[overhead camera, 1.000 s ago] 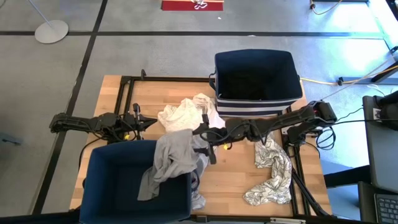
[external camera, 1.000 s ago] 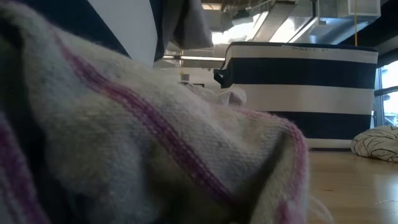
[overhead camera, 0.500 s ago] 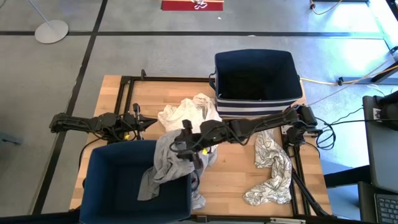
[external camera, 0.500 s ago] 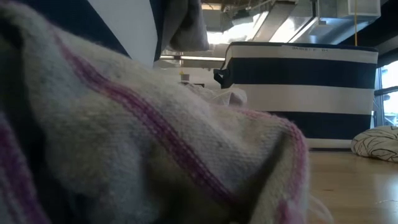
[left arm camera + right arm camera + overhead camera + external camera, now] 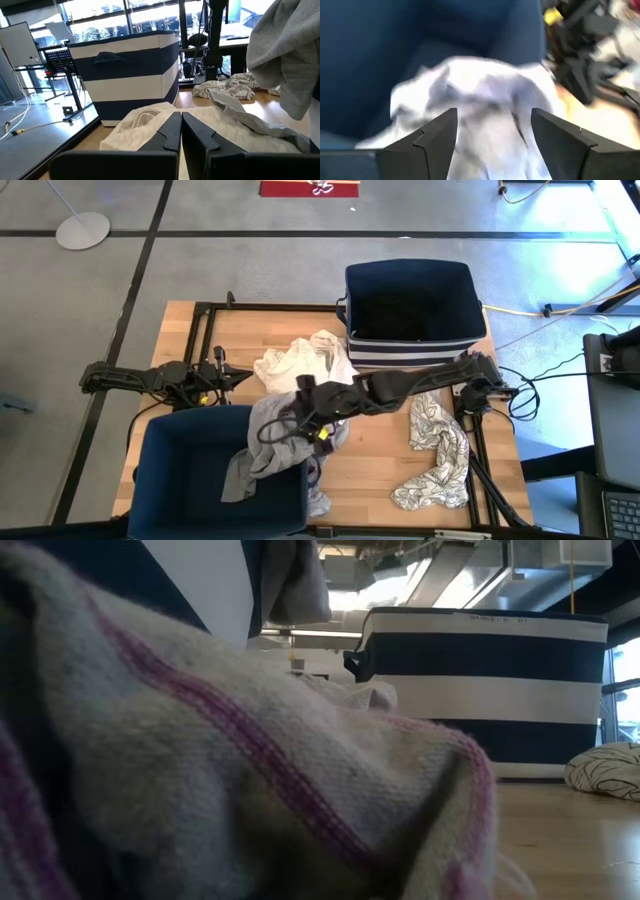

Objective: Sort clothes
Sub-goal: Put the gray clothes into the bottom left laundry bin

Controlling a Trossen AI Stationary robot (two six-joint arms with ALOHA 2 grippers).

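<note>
A heather grey garment (image 5: 262,448) hangs over the rim of the near-left navy bin (image 5: 180,480); it also shows in the right wrist view (image 5: 470,95). My right gripper (image 5: 287,424) (image 5: 492,135) is open over it, slanting down toward the bin, one finger on each side of the grey folds. A white garment (image 5: 300,362) lies mid-table. A white garment with dark squiggles (image 5: 436,452) lies at the right. My left gripper (image 5: 226,376) (image 5: 176,135) rests shut and level at the left, beside the white garment (image 5: 150,125).
A second navy and white striped bin (image 5: 410,300) (image 5: 130,70) stands at the far right. A cream cloth with pink stripes (image 5: 200,750) lies right in front of the low camera and hides most of that view. Bare wood (image 5: 375,470) shows between the garments.
My right gripper has gone toward the table's left edge, from beside the white garment to over the grey one at the near-left bin's rim. It now points less steeply down. It has stayed open.
</note>
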